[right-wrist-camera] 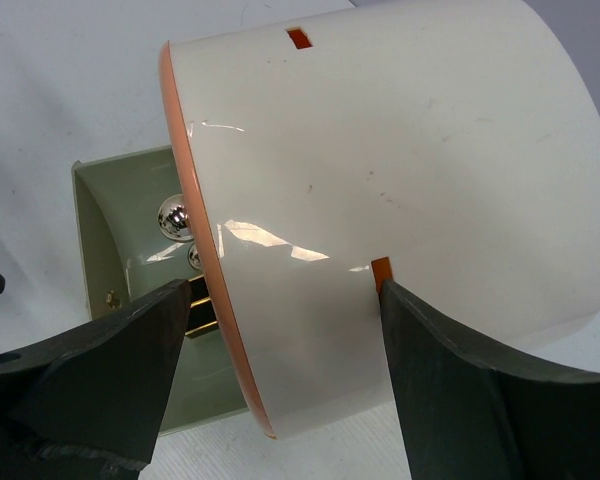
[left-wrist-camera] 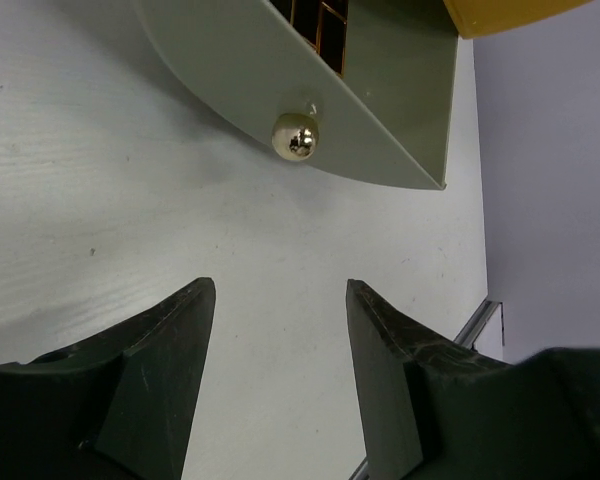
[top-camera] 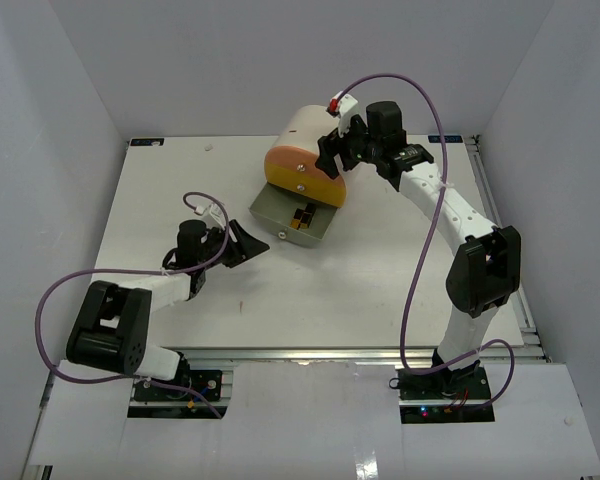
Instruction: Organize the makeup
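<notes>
Left wrist view shows the left claw (left-wrist-camera: 280, 290) with its two dark fingers spread apart and nothing between them, hovering low over the white bench (left-wrist-camera: 100, 180). Just ahead of the fingertips, across a short strip of bare bench, stands the grey-green front of a pulled-out drawer (left-wrist-camera: 230, 70) with a shiny round knob (left-wrist-camera: 295, 135) facing the claw. Behind that front wall, inside the drawer, lies the makeup (left-wrist-camera: 318, 30): dark pans in a thin frame, only partly in view at the top edge.

From the right wrist, the right claw (right-wrist-camera: 280, 295) stands wide astride the orange rim of the cream drawer unit (right-wrist-camera: 400, 150), one finger in front of it and the other over the curved body behind. Whether the pads press on the shell cannot be told. Left of that rim, the open drawer shows small gold pieces beside the claw's left finger.

Overhead, the makeup sits in the drawer's right half, between the two claws and apart from both; the left claw points at the drawer from the near left.
</notes>
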You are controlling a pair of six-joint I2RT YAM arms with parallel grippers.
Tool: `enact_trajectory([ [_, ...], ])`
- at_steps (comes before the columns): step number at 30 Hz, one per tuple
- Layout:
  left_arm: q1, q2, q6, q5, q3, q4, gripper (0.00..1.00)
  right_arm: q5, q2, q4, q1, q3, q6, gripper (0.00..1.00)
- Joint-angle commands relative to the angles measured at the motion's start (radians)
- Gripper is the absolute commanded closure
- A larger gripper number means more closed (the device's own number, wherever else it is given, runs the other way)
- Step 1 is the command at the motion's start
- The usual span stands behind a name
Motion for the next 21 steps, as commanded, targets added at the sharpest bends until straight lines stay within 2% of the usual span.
enact_trajectory([
  [1,-0.031,0.082,-0.006,-0.011,0.099,0.034,0.35,-0.037,-0.023,-0.009,0.004,0.005,-0.01,0.2],
  [14,-0.075,0.287,0.005,-0.047,0.241,0.018,0.39,-0.077,-0.02,-0.009,-0.004,-0.007,-0.028,0.36],
  [21,-0.112,0.394,-0.001,-0.061,0.369,0.005,0.4,-0.101,-0.013,-0.009,-0.004,-0.01,-0.029,0.4],
])
